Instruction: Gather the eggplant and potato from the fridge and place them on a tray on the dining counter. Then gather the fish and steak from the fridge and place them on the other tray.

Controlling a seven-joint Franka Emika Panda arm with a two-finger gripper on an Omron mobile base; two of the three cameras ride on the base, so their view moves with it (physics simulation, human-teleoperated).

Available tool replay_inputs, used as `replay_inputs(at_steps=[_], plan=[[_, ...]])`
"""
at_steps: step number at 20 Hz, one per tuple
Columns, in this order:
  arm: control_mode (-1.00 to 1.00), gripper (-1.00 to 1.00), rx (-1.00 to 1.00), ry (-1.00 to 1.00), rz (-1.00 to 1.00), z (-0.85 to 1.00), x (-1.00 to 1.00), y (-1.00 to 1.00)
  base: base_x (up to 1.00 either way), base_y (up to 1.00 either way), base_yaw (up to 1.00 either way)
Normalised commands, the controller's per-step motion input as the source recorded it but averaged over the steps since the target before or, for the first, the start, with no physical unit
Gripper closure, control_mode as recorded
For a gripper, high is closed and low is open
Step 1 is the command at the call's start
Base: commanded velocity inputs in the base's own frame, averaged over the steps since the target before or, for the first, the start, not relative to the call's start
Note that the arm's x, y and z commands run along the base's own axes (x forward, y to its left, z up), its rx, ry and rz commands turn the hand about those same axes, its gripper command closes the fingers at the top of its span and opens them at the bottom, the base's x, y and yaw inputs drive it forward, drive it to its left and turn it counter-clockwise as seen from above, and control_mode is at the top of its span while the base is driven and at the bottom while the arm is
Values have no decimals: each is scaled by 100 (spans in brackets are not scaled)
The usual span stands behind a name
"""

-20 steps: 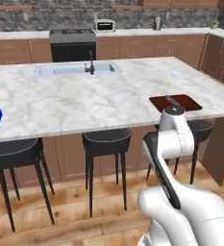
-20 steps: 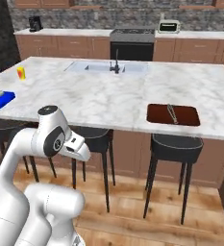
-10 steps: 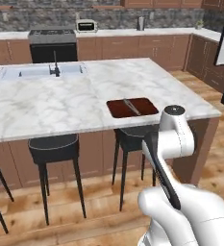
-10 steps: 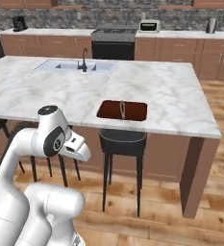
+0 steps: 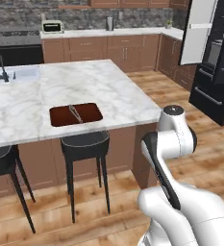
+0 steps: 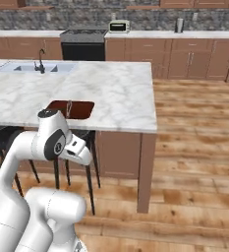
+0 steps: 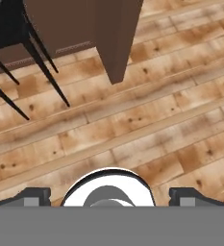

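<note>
The dark red-brown tray (image 5: 87, 115) lies near the front edge of the marble dining counter (image 5: 94, 84), and a pair of silvery tongs (image 5: 74, 113) rests across it. From the right base camera the tray (image 6: 81, 109) and tongs (image 6: 69, 107) sit just behind my folded arm. The black fridge (image 5: 214, 57) stands at the far right with its upper door (image 5: 197, 29) swung open. My gripper (image 7: 108, 197) points down at the wood floor, open, with nothing between its fingertips (image 7: 34, 196).
A black stool (image 5: 84, 144) stands under the counter below the tray, another at the left edge (image 5: 0, 161). The counter's wooden end panel (image 6: 145, 167) is close ahead. The sink and tap (image 5: 5, 74) lie far left, and the stove (image 6: 84, 44) is on the back wall.
The base has driven to the right, so the whole scene has slid left. The counter's right end and the open fridge have come into view. The arm's folded pose is unchanged.
</note>
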Motion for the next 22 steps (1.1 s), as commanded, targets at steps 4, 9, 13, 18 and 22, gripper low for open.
replay_inputs(at_steps=[4, 9, 13, 18, 22], plan=[[100, -100, 0, 0, 0, 0, 0, 0, 0, -100, -7], [100, -100, 0, 0, 0, 0, 0, 0, 0, -100, -6], [100, -100, 0, 0, 0, 0, 0, 0, 0, -100, -3], [100, -100, 0, 0, 0, 0, 0, 0, 29, -100, 0], [100, -100, 0, 0, 0, 0, 0, 0, 54, -100, 0]])
